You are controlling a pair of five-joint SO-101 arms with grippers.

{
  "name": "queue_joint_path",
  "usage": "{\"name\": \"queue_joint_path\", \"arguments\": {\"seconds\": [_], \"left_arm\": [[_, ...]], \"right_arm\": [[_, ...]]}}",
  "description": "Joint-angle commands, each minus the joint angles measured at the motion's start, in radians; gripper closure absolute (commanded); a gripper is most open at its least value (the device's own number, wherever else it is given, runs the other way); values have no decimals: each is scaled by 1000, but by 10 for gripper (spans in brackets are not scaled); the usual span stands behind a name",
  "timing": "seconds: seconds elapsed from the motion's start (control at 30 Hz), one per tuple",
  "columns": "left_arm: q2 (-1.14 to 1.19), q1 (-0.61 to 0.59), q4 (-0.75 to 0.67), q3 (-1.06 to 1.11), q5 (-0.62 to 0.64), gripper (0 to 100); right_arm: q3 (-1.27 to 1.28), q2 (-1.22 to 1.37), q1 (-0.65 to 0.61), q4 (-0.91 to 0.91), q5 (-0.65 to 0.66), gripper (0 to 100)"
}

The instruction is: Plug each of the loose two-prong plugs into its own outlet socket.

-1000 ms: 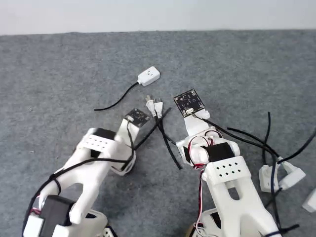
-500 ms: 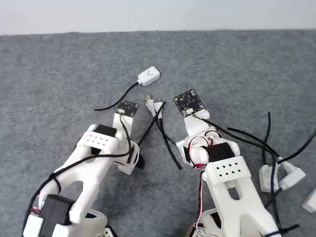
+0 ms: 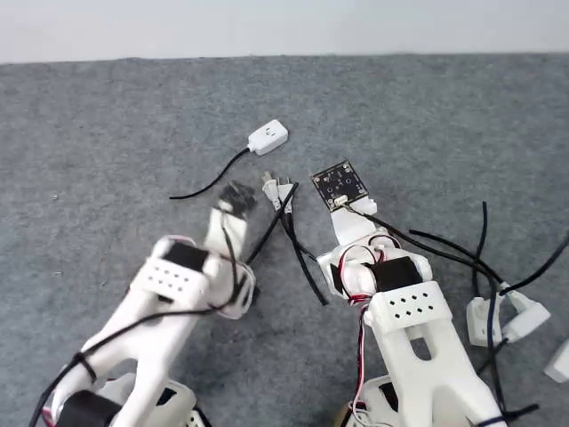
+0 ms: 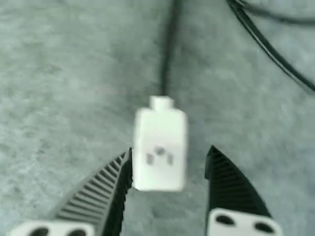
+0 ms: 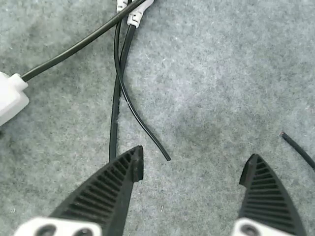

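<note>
Left arm lines up on the socket; nothing is held yet.

The right gripper (image 5: 194,158) is wide open and holds nothing, and black cords (image 5: 74,45) lie on the carpet (image 5: 221,73) in front of it. The left gripper (image 4: 169,155) is open too and empty. It has one finger on each side of the white socket (image 4: 160,147), with a gap on both sides, so it does not touch it. From above, the two plugs (image 3: 276,189) lie together at about 9 o'clock from the right arm's tip. The socket (image 3: 268,136) lies right at the left arm's tip, hidden under the arm. I think the step is grabbing the socket. Next, the left gripper should go forward and down, then close gently on the socket's sides, keeping its holes free for a plug.
</note>
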Motion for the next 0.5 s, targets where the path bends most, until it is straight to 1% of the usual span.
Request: {"name": "queue_joint_path", "arguments": {"seconds": [0.0,0.13,0.3,0.47], "left_arm": [[-29,68,-20,4,-8,754],[31,66,-87,2,20,746],[115,64,-123,-5,18,746],[127,-14,-121,-31,17,746]], "right_arm": [[-11,-25,2,-12,11,681],[-11,-25,2,-12,9,681],[-11,-25,2,-12,9,681],[-11,-25,2,-12,11,681]]}}
